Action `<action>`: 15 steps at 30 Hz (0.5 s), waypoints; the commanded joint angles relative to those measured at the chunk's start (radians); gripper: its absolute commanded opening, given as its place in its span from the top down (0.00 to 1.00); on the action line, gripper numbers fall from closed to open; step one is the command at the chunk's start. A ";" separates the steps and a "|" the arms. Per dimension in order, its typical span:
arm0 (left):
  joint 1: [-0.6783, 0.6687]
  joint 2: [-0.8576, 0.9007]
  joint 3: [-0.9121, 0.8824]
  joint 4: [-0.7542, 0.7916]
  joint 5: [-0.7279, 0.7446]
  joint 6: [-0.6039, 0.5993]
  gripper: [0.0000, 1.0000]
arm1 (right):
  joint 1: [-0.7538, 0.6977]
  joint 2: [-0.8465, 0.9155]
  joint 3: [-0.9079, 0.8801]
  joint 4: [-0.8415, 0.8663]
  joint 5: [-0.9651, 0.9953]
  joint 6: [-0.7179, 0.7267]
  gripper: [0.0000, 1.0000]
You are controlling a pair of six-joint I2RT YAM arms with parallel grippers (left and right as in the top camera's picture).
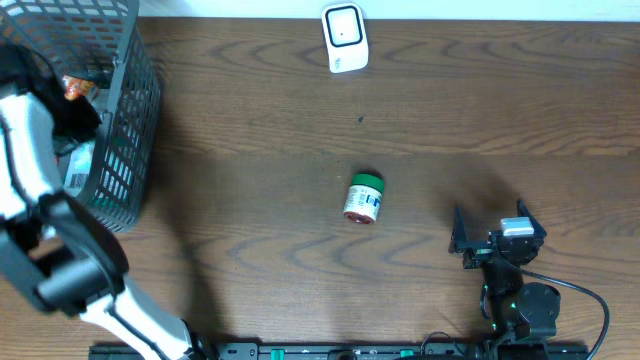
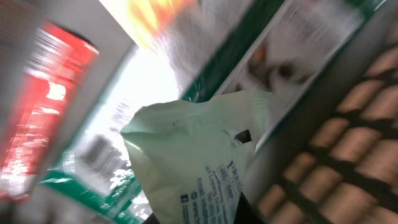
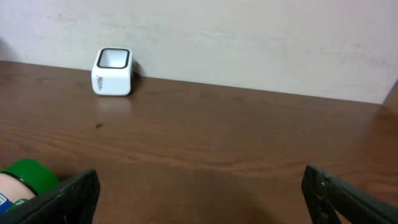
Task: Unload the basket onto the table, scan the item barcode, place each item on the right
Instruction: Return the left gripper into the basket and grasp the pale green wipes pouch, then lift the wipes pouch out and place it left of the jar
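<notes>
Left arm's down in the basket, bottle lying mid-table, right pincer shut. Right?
Not quite: the right pincer is open, its fingers wide apart in the right wrist view. The left arm is in the basket and the bottle lies mid-table.

Wooden table (image 1: pixel 300 120), basket (image 1: pixel 130 130), jar (image 1: pixel 363 198), scanner (image 1: pixel 345 38)

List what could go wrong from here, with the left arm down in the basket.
The hold on the pale green packet is hard to see; if only its crumpled edge is pinched, it may slip during the lift. Other packets crowd it inside the basket; one could be dragged along or snag the mesh. The green-capped bottle lies on its side; a low, wide carry toward the scanner might knock it rolling.
</notes>
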 commanded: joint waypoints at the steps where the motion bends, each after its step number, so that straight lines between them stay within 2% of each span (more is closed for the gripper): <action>1: 0.026 -0.166 0.014 0.026 -0.016 -0.073 0.92 | -0.011 -0.005 -0.001 -0.003 -0.004 -0.006 0.01; 10: 0.050 -0.471 0.014 0.055 -0.023 -0.255 0.92 | -0.011 -0.005 -0.001 -0.003 -0.004 -0.006 0.01; 15: 0.038 -0.608 0.014 -0.060 0.197 -0.280 0.92 | -0.011 -0.005 -0.001 -0.003 -0.004 -0.006 0.01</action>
